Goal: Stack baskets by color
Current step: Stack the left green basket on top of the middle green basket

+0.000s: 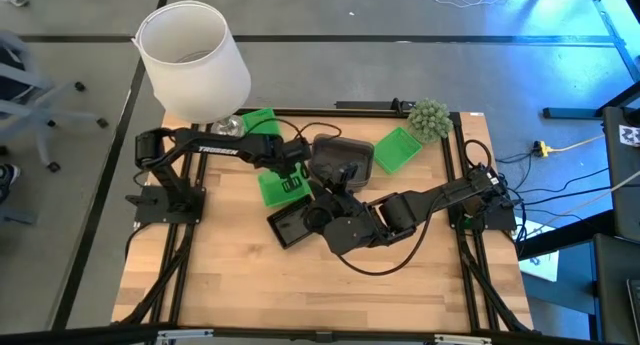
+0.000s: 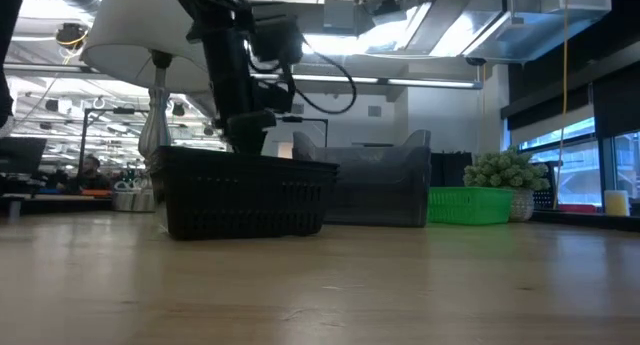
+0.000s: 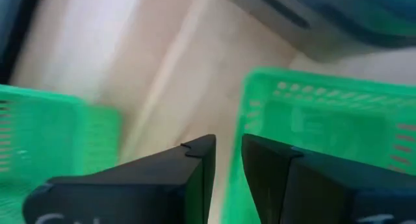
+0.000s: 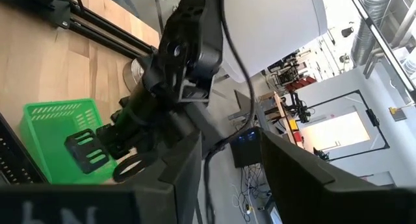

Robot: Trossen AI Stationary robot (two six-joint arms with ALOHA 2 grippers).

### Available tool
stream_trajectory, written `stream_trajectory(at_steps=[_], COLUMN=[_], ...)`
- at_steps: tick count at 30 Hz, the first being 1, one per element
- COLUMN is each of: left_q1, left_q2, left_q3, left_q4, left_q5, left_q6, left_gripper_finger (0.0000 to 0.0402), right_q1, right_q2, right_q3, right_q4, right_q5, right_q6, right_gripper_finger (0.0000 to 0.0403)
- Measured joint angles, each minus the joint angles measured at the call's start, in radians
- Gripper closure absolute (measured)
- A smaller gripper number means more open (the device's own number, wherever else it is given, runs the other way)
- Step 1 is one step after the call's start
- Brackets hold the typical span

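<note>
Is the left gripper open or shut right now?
Open, narrowly. The left wrist view shows the left gripper with a slim gap between its dark fingers, nothing between them, above a green basket.

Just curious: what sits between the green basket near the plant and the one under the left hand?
A smoky grey basket, plain in the high view.

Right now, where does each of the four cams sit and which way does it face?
High: above the table, looking straight down; both dark arms show, left gripper over a bright green perforated plastic basket.
Low: at table-top height, looking level across; one arm descends behind a black perforated basket.
Left wrist: on the left arm, facing down past its own parted fingers at green baskets.
Right wrist: on the right arm, facing the left arm and white lampshade; own fingers apart, empty.
Shared: the high and right wrist views both show that green basket.
</note>
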Motion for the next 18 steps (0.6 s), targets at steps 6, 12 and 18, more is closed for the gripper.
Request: stream_trajectory(at_steps=[6,12,18], left_q1=[0.011,0.071,0.126], left_q2=[-0.074,-0.063,-0.057], left_q3=[0.000,0.000,0.001], left_q4=[-0.039,-0.048,-0.043], left_q5=[-0.242,-0.229,-0.225], left_q6=[0.115,0.158,0.149], left_gripper_finger=[0.0337,0.0333,0.0333], right_q1=[0.000,0.000,-0.003], right_q2=[0.000,0.000,0.000], right_q3=[0.000,0.001,0.001], right_q4=[0.000,0.000,0.000], right_q5=[0.000,0.000,0.000], right_q6=[0.000,0.000,-0.001], right_gripper_finger=[0.0241,0.0241,0.0241])
